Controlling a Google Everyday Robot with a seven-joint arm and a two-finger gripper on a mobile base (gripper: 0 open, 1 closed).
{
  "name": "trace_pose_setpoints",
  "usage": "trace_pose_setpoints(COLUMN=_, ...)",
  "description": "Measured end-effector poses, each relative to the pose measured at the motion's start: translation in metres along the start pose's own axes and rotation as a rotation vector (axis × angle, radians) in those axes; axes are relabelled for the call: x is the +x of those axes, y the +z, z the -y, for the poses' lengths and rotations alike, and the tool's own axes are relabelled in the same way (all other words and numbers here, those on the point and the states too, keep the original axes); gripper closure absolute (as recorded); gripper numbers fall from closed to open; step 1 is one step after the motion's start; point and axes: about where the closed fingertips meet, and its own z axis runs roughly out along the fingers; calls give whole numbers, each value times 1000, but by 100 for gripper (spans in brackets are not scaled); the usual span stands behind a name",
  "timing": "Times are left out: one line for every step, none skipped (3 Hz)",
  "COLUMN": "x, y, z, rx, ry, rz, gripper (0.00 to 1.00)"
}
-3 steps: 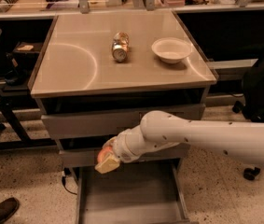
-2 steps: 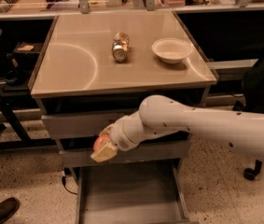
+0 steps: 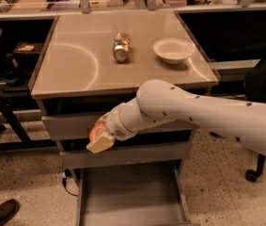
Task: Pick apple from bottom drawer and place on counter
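Observation:
My gripper (image 3: 98, 138) is at the end of the white arm (image 3: 207, 112) that comes in from the right. It is shut on the apple (image 3: 95, 132), a red-orange ball mostly hidden by the pale fingers (image 3: 100, 142). It hangs in front of the upper two drawer fronts, below the front edge of the counter (image 3: 71, 65). The bottom drawer (image 3: 132, 197) is pulled out below it, a grey tray with a bare floor.
A silver can (image 3: 121, 46) lies on its side on the counter and a white bowl (image 3: 173, 50) stands to its right. A chair base (image 3: 1, 126) is on the left, a dark shoe (image 3: 1, 212) at the lower left, a caster (image 3: 252, 174) on the right.
The gripper has risen with the apple from above the open bottom drawer, up to the level of the top drawer front.

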Motion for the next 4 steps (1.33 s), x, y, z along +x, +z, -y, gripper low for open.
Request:
trace_pose_setpoints(x=-43, y=-32, z=5, rx=36, ry=-83, rz=37, gripper=100)
trace_pose_setpoints(x=-102, y=-75, z=15, rx=77, ry=-179, rz=77, gripper=100)
trace_pose_setpoints(x=-154, y=-97, z=26, rx=114, ry=-257, rz=101, gripper=100)
trace_pose_setpoints(x=-162, y=-100, z=28, rx=118, ry=-265, rz=111, gripper=100)
